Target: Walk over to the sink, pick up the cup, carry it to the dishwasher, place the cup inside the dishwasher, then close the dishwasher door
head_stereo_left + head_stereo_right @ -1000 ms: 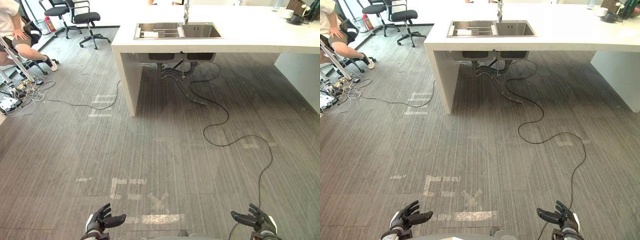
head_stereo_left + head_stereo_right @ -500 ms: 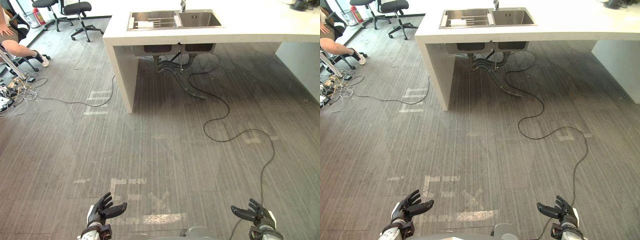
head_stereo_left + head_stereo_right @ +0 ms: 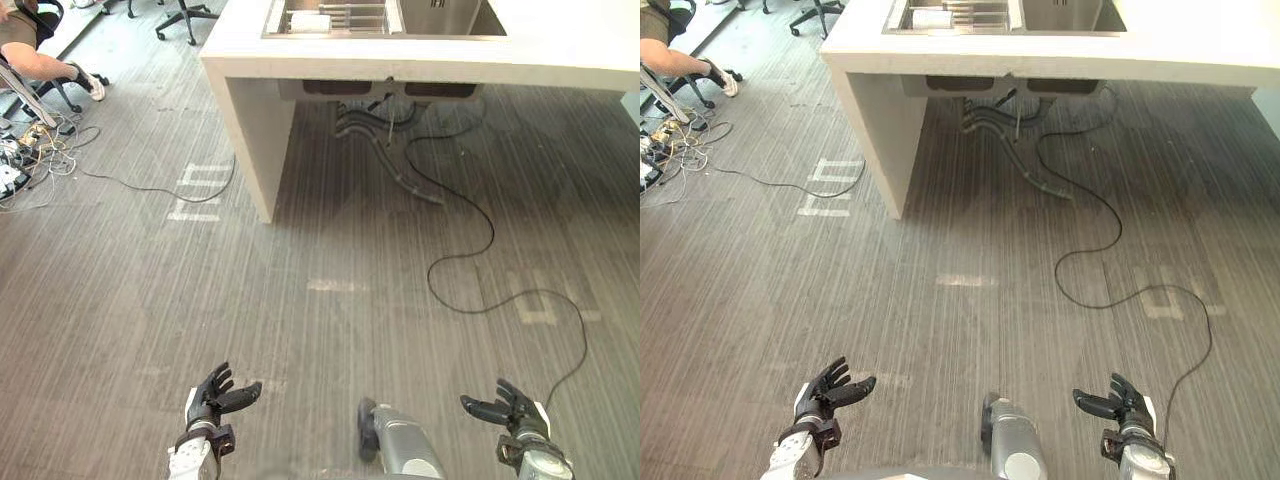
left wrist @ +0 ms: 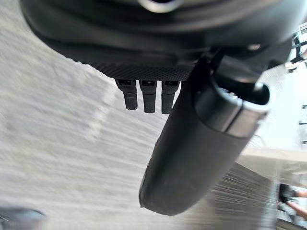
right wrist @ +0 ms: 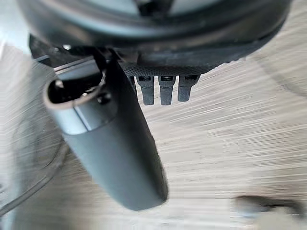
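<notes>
1. Looked like an office or test room with a kitchen corner.
2. Held a long white counter [image 3: 570,55] with a steel sink [image 3: 450,18] set in it, hoses [image 3: 398,160] hanging bare beneath.
3. Showed a wheeled office chair [image 3: 186,12], a seated person [image 3: 40,62] and a tangle of cables [image 3: 25,160] at the left.
4. Carried pale tape marks [image 3: 200,185] on a grey striped floor [image 3: 330,340].

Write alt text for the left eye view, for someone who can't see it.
The robot's left hand and right hand are open and empty at the view's bottom edge, above a grey floor. Ahead stands a white counter with a steel sink at the top edge and pipes under it; a seated person's leg shows upper left.
</notes>
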